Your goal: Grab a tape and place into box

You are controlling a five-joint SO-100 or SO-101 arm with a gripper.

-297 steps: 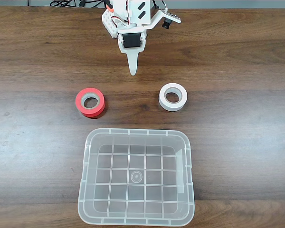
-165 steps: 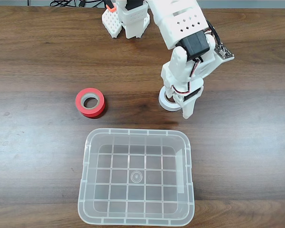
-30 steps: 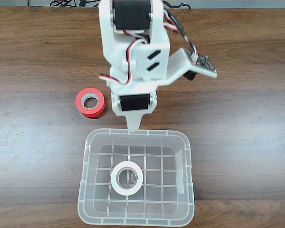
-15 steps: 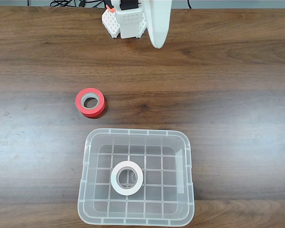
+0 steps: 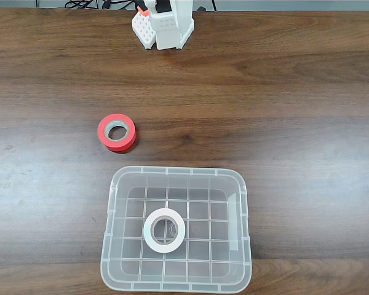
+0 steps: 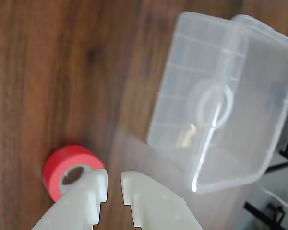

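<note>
Tape: we see the white tape [image 5: 164,230] lying flat on the grid bottom of the box [image 5: 110,209], near its middle, touching no wall; in the wrist view it shows as a pale ring [image 6: 214,104] through the clear plastic.

Box: we find the clear box [image 6: 269,120] standing on the counter [image 5: 307,123] at the lower middle of the fixed view, with its open top up. In the wrist view it sits in the upper right, blurred.

Red roll: we note the red-orange roll [image 5: 117,131] with its grey core lying flat on the counter, up and to the left of the box and apart from it in the fixed view. In the wrist view the same roll [image 6: 62,167] lies low on the left, just behind the tip of the left-hand white finger.

Gripper: in the wrist view we see the gripper [image 6: 114,182] coming up from the bottom edge, its jaws nearly together with only a narrow gap between the tips, and nothing pinched between them. They hang above bare counter.

Arm base: in the fixed view we see the white arm base [image 5: 163,24] at the top edge, well apart from both rolls and the box.
</note>
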